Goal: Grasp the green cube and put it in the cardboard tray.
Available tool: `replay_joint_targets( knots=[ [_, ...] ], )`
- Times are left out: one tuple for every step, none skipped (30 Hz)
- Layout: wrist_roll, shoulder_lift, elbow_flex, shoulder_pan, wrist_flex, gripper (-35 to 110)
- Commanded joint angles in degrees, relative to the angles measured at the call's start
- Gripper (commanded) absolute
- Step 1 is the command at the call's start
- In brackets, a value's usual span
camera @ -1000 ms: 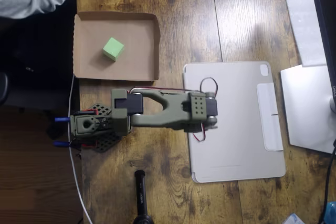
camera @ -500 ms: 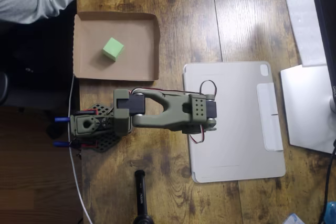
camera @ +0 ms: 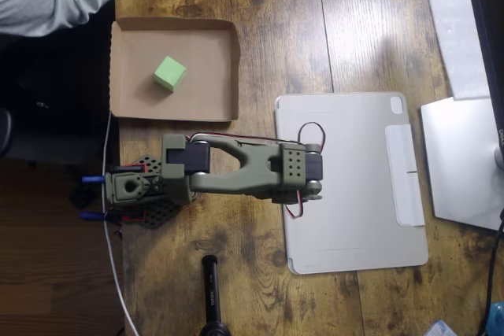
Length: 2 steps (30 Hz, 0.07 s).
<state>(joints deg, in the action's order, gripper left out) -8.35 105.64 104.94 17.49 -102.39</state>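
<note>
Currently: cube sits in tray

Wooden table (camera: 315, 37) fills the overhead view. Grey tablet cover (camera: 370, 186) centre-right, olive arm (camera: 236, 172) folded over its left edge. Cardboard tray (camera: 130, 92) upper left, green cube (camera: 169, 73) inside. Fingers hidden under the arm, opening can't be told.

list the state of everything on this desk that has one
green cube: lying inside the tray, free of the arm
cardboard tray: flat on the wood, open top, holding the cube
robot arm: folded over the grey tablet cover's left edge, away from the tray; jaws hidden from above
grey tablet cover: closed, flat on the desk
</note>
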Motion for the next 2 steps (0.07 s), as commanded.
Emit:
replay_joint_targets(
  knots=[
    [-0.5,2.1,1.0,0.3,-0.6,1],
    [-0.5,1.6,1.0,0.1,-0.6,1]
  ],
)
